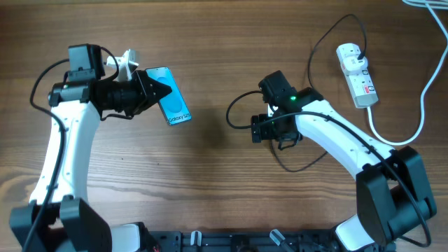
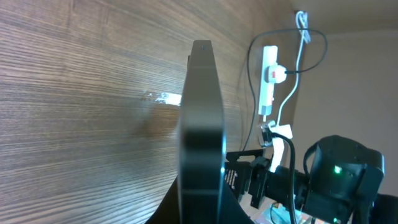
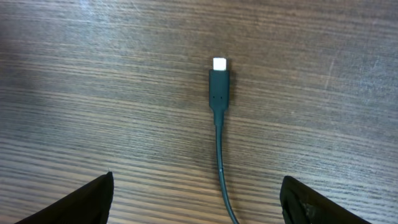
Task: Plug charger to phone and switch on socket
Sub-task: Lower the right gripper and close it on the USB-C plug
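The left end effector point(image 1: 148, 89) is clamping the phone point(image 1: 171, 105) by one long side, well apart from the socket point(image 1: 357, 82), probably presenting its port. The right end effector point(image 3: 196, 186) is hovering, fingers apart, over the charger point(image 3: 218, 93) tip, which is lying nearer the socket.

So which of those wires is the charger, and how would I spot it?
Start at the white power strip in the table's far right corner. A thin black cable leaves that area and loops past the right arm's open gripper, ending in a small dark plug with a pale metal tip, lying flat on the wood. The other cord on the table is thick and white.
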Motion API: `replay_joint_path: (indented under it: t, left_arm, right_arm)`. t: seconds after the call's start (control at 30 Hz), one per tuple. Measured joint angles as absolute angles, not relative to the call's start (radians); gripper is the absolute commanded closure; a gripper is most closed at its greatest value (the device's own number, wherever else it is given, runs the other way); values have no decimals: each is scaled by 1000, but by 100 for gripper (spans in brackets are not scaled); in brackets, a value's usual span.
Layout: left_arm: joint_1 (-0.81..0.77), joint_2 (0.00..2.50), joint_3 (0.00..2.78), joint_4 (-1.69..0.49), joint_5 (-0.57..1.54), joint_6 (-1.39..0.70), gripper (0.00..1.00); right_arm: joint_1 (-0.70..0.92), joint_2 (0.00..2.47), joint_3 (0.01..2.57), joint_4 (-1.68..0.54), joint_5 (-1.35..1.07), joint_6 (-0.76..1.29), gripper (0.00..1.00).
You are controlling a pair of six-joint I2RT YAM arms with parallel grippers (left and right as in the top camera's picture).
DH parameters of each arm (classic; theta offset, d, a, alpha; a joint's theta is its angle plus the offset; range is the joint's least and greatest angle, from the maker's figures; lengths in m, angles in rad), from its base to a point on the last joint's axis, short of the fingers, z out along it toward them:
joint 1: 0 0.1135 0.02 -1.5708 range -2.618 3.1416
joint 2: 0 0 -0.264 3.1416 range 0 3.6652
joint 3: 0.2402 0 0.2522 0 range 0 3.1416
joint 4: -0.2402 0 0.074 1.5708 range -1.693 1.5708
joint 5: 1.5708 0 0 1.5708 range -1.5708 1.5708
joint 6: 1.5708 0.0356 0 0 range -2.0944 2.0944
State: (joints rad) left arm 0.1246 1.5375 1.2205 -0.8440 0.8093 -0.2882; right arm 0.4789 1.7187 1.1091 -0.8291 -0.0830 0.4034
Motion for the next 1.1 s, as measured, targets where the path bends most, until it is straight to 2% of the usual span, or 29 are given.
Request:
replay_joint_path:
  t: [0.2,0.67,0.8,0.9,1.0,1.1]
  left_arm:
    - [125,1599,1221,-801,875,-253,96]
    - [105,1603,1221,-791,889,-240,96]
    - [59,1603,1221,-773,887,-240,96]
    - [35,1603,1221,-765,871,-241,96]
    - [31,1603,1221,-751,838,-258,96]
    - [31,1603,1221,-730,815,-289,96]
  right_arm:
    - [479,1719,1108,-802,-83,428,19]
    - [479,1742,1108,-785,-82,453,19]
    - [479,1745,1108,-785,-82,464,31]
    - [479,1745,1108,-785,-82,467,30]
    - [479,1745,1108,-788,-82,469,18]
    - [479,1745,1108,-787,-82,471,18]
